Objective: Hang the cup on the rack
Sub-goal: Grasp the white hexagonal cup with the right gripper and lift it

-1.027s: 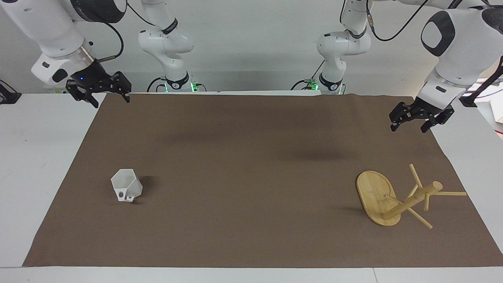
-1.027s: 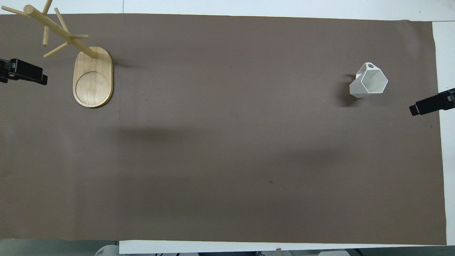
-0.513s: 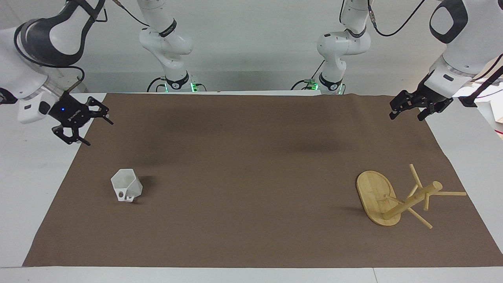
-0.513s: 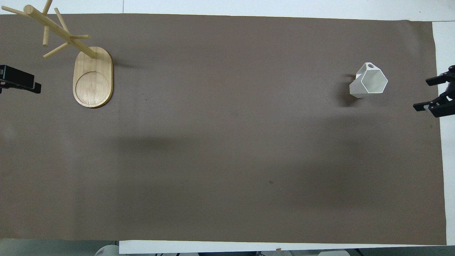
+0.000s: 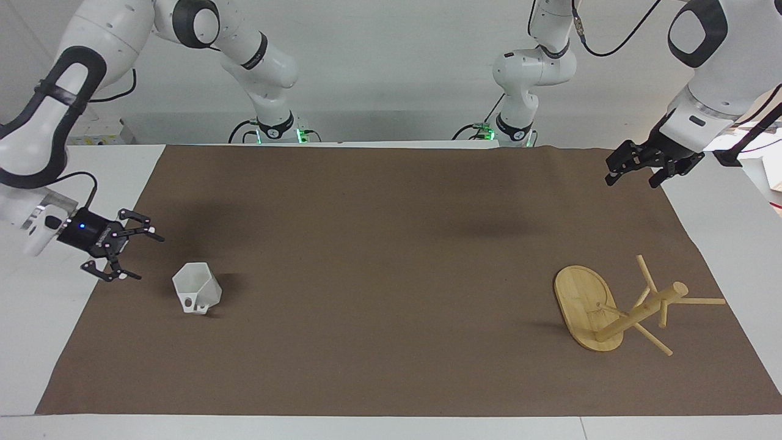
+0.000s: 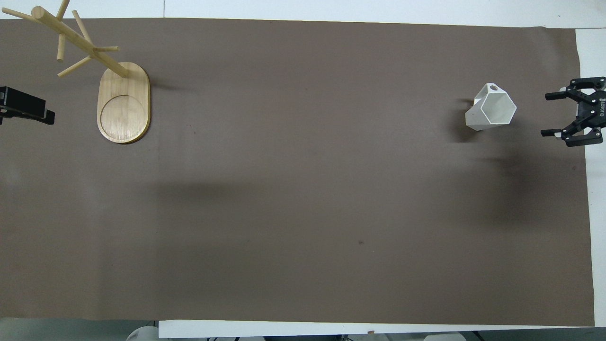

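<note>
The white faceted cup (image 5: 197,287) stands on the brown mat toward the right arm's end, rim up, its small handle on the side farther from the robots; it also shows in the overhead view (image 6: 492,108). The bamboo rack (image 5: 641,311) stands upright on its oval base (image 5: 577,299) toward the left arm's end, and shows in the overhead view too (image 6: 80,40). My right gripper (image 5: 143,256) is open and empty, low over the mat's edge beside the cup, fingers pointing at it, apart from it. My left gripper (image 5: 632,181) is open and empty, raised over the mat's corner.
The brown mat (image 5: 391,244) covers most of the white table (image 5: 49,305). In the overhead view the right gripper (image 6: 545,115) sits at the mat's edge and only part of the left gripper (image 6: 28,106) shows beside the rack's base (image 6: 124,113).
My right gripper has come down and away from the robots, turned, and now sits beside the cup. The left gripper rose slightly, then held still. Cup and rack have not moved.
</note>
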